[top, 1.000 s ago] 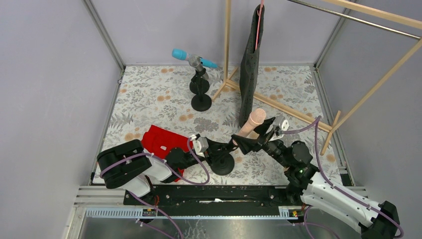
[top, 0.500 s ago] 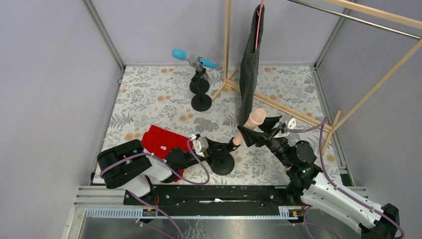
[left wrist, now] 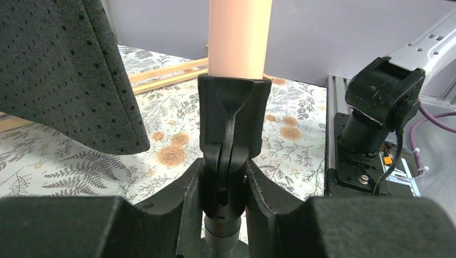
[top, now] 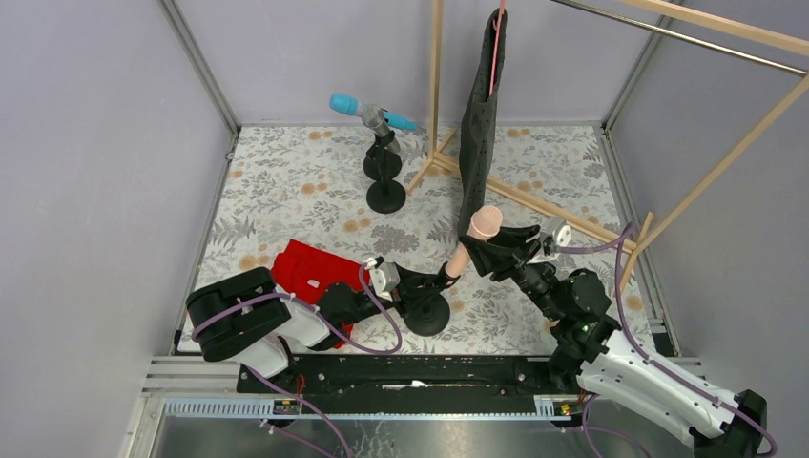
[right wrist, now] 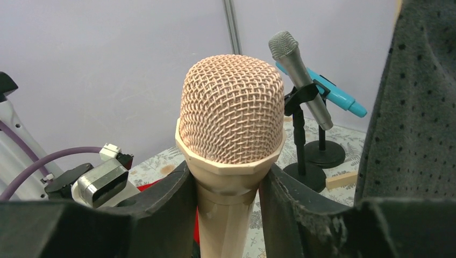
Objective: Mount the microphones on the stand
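The peach-pink microphone (top: 485, 222) stands tilted, its lower end in the black clip (left wrist: 232, 107) of the near stand (top: 426, 313). My right gripper (top: 491, 250) is shut on this microphone just below its mesh head (right wrist: 231, 115), one finger on each side of the neck. My left gripper (top: 434, 281) is shut on the stand's clip joint (left wrist: 225, 183), above the post. At the back, the cyan-blue microphone (top: 345, 104) and the silver-grey microphone (right wrist: 290, 54) rest in the clips of two more stands (top: 386, 197).
A dark perforated cloth (top: 479, 124) hangs from the wooden rack (top: 534, 205), close behind the pink microphone. A red cloth (top: 310, 272) lies on the floral mat beside the left arm. Walls close in the sides and back.
My right gripper's jaws have closed onto the pink microphone's neck. The microphone head has shifted slightly left and up. The left gripper has kept its hold on the stand.
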`<state>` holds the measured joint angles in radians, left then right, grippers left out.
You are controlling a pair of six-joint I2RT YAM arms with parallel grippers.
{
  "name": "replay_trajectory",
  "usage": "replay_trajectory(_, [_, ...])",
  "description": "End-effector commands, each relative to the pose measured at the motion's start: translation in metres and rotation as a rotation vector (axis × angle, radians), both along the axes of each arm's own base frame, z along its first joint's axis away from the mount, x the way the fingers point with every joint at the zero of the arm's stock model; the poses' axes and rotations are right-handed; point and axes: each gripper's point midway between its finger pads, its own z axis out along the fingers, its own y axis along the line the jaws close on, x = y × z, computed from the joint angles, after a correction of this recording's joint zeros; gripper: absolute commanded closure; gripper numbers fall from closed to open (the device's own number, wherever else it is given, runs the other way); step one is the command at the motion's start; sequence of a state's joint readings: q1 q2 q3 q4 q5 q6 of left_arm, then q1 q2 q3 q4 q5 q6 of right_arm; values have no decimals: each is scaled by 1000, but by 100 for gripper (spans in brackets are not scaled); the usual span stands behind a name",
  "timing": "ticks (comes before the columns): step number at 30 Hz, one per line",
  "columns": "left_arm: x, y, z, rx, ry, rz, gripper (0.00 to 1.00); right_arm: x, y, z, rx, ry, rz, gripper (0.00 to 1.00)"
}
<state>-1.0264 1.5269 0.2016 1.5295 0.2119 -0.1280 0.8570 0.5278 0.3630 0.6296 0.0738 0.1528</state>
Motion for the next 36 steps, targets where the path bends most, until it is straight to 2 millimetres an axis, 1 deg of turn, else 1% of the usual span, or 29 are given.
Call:
replay_trajectory(1, [-2,3,-5,-18,33,-4,100,4,13,10,-132,-94,13,93])
replay_trajectory(2, [-2,3,-5,-19,33,-3,100,1,20,10,-162,-111,50,99])
replay_trajectory(4, [-2,4,-4,-20,33,-3,100,-1,34,13,-224,-134,108,100])
replay_trajectory(5, [-3,4,-4,-21,33,-3,100,0,43,10,-264,-132,140,100])
replay_trajectory(8, [-3,4,-3,-24,36,-5,100,0,61,11,-331,-130,214,100])
replay_trajectory(13, [-4,4,-3,-28,41,-12,100,1,83,15,-384,-138,296,100])
replay_trajectory(15, [-5,3,-3,-27,43,-13,100,1,91,21,-393,-149,328,100])
replay_trajectory(18, [-4,4,-4,-25,45,-10,100,-2,104,20,-420,-149,390,100])
replay_trajectory(21, [-3,4,-5,-23,48,-6,100,-9,116,17,-463,-170,441,100])
replay_trajectory(26, [-3,5,-7,-20,54,0,100,-19,131,16,-545,-221,462,100])
replay_trajectory(29, [-3,4,-7,-20,54,-5,100,-22,135,17,-553,-225,462,100])
replay_trajectory(31, [-4,3,-6,-22,50,-13,100,-22,134,17,-548,-228,451,100])
replay_trajectory(32, [-5,4,-4,-25,46,-17,99,-22,133,17,-546,-229,445,100])
replay_trajectory(34, [-7,4,-2,-30,40,-22,83,-21,130,16,-539,-231,430,100])
replay_trajectory(35, [-7,5,0,-34,36,-23,71,-21,129,17,-535,-234,424,100])
replay_trajectory(36, [-7,6,3,-40,27,-22,63,-21,127,15,-537,-232,418,100])
